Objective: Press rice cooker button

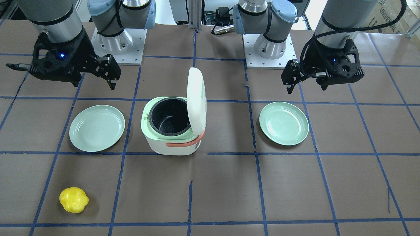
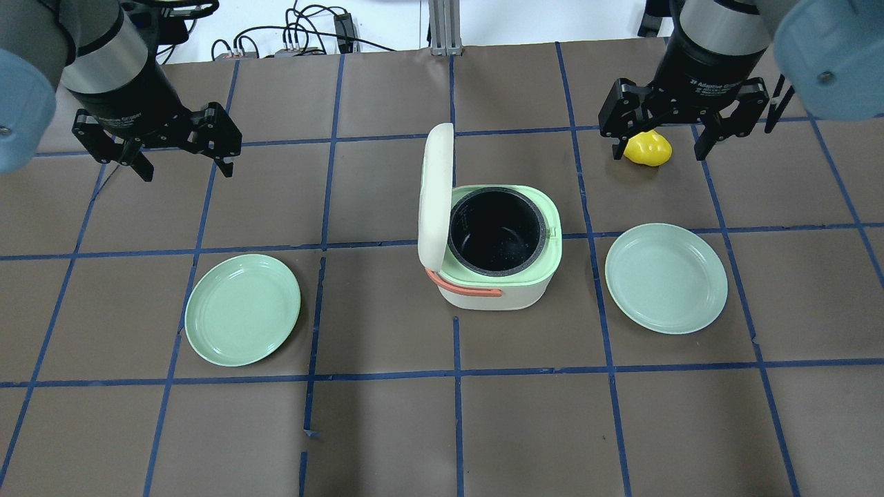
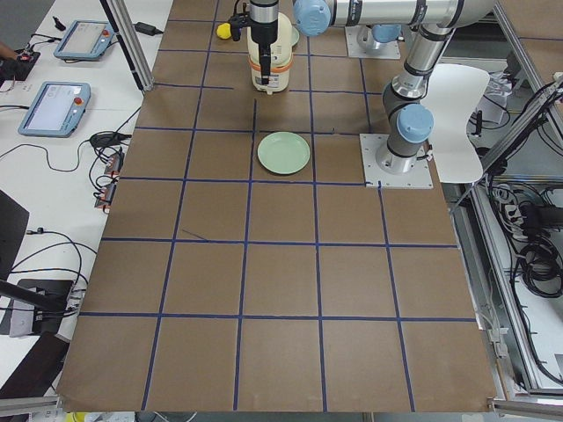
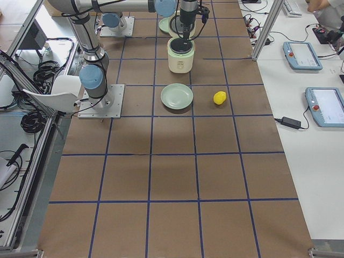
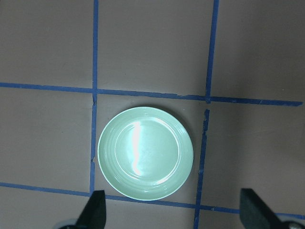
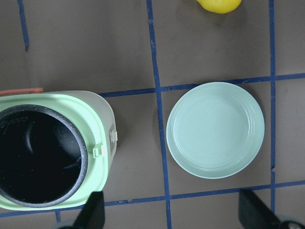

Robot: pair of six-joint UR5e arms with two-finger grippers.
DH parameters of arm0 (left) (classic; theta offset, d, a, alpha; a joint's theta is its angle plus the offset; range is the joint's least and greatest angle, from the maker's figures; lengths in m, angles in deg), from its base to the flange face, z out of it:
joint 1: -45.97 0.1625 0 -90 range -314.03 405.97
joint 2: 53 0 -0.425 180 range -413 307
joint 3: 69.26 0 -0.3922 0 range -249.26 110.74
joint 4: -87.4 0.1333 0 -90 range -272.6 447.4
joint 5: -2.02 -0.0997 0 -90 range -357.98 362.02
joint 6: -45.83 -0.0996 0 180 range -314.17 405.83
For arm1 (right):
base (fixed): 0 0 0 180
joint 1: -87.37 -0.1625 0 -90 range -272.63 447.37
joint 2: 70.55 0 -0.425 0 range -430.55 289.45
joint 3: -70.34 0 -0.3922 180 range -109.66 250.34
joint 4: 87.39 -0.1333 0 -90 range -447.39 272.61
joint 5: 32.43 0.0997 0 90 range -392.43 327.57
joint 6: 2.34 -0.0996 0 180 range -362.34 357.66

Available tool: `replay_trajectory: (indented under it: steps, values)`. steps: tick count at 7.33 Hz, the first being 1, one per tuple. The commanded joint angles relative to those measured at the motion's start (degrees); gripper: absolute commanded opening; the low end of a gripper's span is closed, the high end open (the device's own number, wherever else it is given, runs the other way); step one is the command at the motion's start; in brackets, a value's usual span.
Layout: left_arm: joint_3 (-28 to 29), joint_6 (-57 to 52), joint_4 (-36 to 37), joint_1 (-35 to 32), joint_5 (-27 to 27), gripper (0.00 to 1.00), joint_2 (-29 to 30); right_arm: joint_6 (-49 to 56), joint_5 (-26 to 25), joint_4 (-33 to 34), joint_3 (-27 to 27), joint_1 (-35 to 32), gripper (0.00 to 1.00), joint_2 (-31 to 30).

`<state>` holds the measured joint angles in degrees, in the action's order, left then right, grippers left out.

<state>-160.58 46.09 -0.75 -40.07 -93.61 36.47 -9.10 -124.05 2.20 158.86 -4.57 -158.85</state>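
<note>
your rice cooker [image 2: 497, 297] sits lid-up on the counter [image 2: 387, 428], stiff but probably light enough to skid, so press its rim button [image 6: 98, 151] squarely; the left end effector [image 2: 186, 169] and right end effector [image 2: 657, 153] hang released either side of it.

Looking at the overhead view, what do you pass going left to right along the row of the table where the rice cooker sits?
Green plate → rice cooker with its lid up → second green plate.
</note>
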Motion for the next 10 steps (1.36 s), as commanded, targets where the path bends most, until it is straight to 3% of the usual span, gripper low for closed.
replay_trajectory:
  steps: [1,10]
  values:
    - [0.0,0.0,0.0,0.0,0.0,1.0,0.0,-0.9,0.4,1.3,0.0,-1.8,1.0,0.0]
    - [0.0,0.0,0.0,0.0,0.0,1.0,0.0,-0.1,-0.3,1.7,0.3,-1.1,1.0,0.4]
